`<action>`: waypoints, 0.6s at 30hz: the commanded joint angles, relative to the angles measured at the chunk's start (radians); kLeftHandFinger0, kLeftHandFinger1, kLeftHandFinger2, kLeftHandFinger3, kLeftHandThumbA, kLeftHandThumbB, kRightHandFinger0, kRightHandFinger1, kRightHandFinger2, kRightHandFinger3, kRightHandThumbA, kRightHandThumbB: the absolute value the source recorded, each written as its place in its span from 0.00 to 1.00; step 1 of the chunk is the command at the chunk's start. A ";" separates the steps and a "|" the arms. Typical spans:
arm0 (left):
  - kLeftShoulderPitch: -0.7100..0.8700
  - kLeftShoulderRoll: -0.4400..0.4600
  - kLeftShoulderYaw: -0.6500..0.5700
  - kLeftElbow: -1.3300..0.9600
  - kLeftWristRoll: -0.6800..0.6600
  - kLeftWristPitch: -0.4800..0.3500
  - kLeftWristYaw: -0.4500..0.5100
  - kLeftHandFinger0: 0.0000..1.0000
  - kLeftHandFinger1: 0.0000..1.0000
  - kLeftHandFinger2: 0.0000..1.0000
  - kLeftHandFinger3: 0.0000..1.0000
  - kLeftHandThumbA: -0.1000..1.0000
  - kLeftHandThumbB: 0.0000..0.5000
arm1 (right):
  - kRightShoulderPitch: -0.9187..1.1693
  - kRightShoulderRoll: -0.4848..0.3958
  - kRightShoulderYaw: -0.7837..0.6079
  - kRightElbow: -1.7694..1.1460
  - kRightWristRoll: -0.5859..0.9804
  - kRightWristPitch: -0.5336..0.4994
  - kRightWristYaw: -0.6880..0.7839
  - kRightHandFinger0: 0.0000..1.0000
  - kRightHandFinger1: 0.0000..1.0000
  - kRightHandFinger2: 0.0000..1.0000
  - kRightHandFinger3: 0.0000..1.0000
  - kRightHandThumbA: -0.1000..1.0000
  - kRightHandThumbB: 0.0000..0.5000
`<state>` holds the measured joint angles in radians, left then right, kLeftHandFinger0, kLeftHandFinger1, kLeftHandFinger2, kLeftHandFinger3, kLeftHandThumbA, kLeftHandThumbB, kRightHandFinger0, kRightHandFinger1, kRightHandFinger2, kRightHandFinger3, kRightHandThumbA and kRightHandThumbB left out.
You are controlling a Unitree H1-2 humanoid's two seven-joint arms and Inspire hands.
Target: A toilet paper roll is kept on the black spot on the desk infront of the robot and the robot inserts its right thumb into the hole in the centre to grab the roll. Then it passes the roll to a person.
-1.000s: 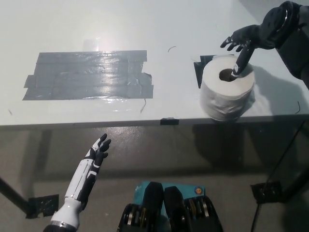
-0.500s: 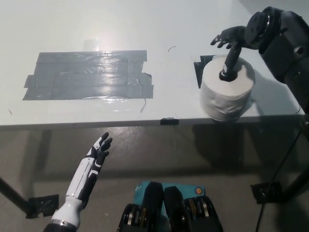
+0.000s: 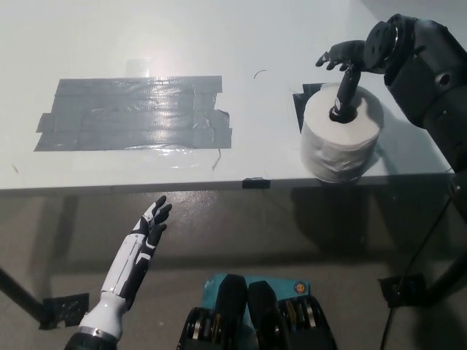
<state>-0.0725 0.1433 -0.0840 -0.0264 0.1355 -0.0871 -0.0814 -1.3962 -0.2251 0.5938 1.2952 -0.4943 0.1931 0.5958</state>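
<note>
At the right of the frame, the toilet paper roll [image 3: 342,135] stands on end near the desk's [image 3: 146,36] front edge, covering most of a black spot [image 3: 301,102]. The black right hand [image 3: 346,65] hangs over it, thumb down in the centre hole, other fingers spread apart; a real grip seems not made. The white left hand [image 3: 149,227] rests open, lower left, below the desk edge.

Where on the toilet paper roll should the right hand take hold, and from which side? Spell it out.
Grip the toilet paper roll by its centre hole, from above: it stands on end, hole upward. The right hand already has its thumb down in the hole, other fingers spread; they should probably close on the outer wall.
</note>
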 commanded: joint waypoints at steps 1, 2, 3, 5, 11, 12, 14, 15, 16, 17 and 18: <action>-0.025 0.015 0.001 -0.026 0.009 -0.017 -0.007 1.00 1.00 1.00 1.00 1.00 0.31 | -0.040 -0.015 0.003 0.007 -0.022 -0.008 -0.001 1.00 1.00 1.00 1.00 0.84 0.68; -0.027 0.016 0.001 -0.024 0.011 -0.020 -0.006 1.00 1.00 1.00 1.00 1.00 0.31 | -0.039 -0.016 -0.001 0.010 -0.020 -0.009 -0.001 1.00 1.00 1.00 1.00 0.82 0.67; -0.027 0.017 0.001 -0.024 0.009 -0.020 -0.007 1.00 1.00 1.00 1.00 1.00 0.31 | -0.037 -0.017 0.000 0.010 -0.021 -0.009 -0.002 1.00 1.00 1.00 1.00 0.81 0.68; -0.028 0.016 0.002 -0.021 0.002 -0.024 -0.009 1.00 1.00 1.00 1.00 1.00 0.30 | -0.032 -0.020 0.006 0.012 -0.028 -0.022 -0.004 1.00 1.00 1.00 1.00 0.82 0.70; -0.039 0.018 0.001 -0.024 0.004 -0.006 -0.012 1.00 1.00 1.00 1.00 1.00 0.35 | -0.033 -0.020 0.016 0.023 -0.039 -0.029 -0.001 1.00 1.00 1.00 1.00 0.82 0.79; -0.042 0.020 0.000 -0.024 0.007 -0.004 -0.014 1.00 1.00 1.00 1.00 1.00 0.36 | -0.033 -0.020 0.017 0.025 -0.039 -0.028 0.001 1.00 1.00 1.00 1.00 0.82 0.82; -0.044 0.020 0.000 -0.019 0.007 -0.011 -0.013 1.00 1.00 1.00 1.00 1.00 0.36 | -0.032 -0.018 0.021 0.026 -0.041 -0.030 0.003 1.00 1.00 1.00 1.00 0.82 0.82; -0.045 0.019 -0.001 -0.019 0.007 -0.011 -0.012 1.00 1.00 1.00 1.00 1.00 0.37 | -0.031 -0.018 0.020 0.026 -0.040 -0.030 0.004 1.00 1.00 1.00 1.00 0.82 0.82; -0.045 0.018 0.000 -0.019 0.006 -0.010 -0.011 1.00 1.00 1.00 1.00 1.00 0.38 | -0.029 -0.017 0.015 0.027 -0.034 -0.028 0.006 1.00 1.00 1.00 1.00 0.81 0.80; -0.046 0.018 -0.001 -0.019 0.008 -0.008 -0.011 1.00 1.00 1.00 1.00 1.00 0.38 | -0.028 -0.016 0.011 0.028 -0.030 -0.025 0.009 1.00 1.00 1.00 1.00 0.80 0.81; -0.048 0.018 -0.001 -0.019 0.009 -0.008 -0.010 1.00 1.00 1.00 1.00 1.00 0.38 | -0.024 -0.012 0.014 0.029 -0.034 -0.020 0.003 1.00 1.00 1.00 1.00 0.80 0.81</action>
<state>-0.0979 0.1481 -0.0843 -0.0262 0.1387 -0.0863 -0.0820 -1.3804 -0.2258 0.6093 1.3244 -0.5131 0.1861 0.5973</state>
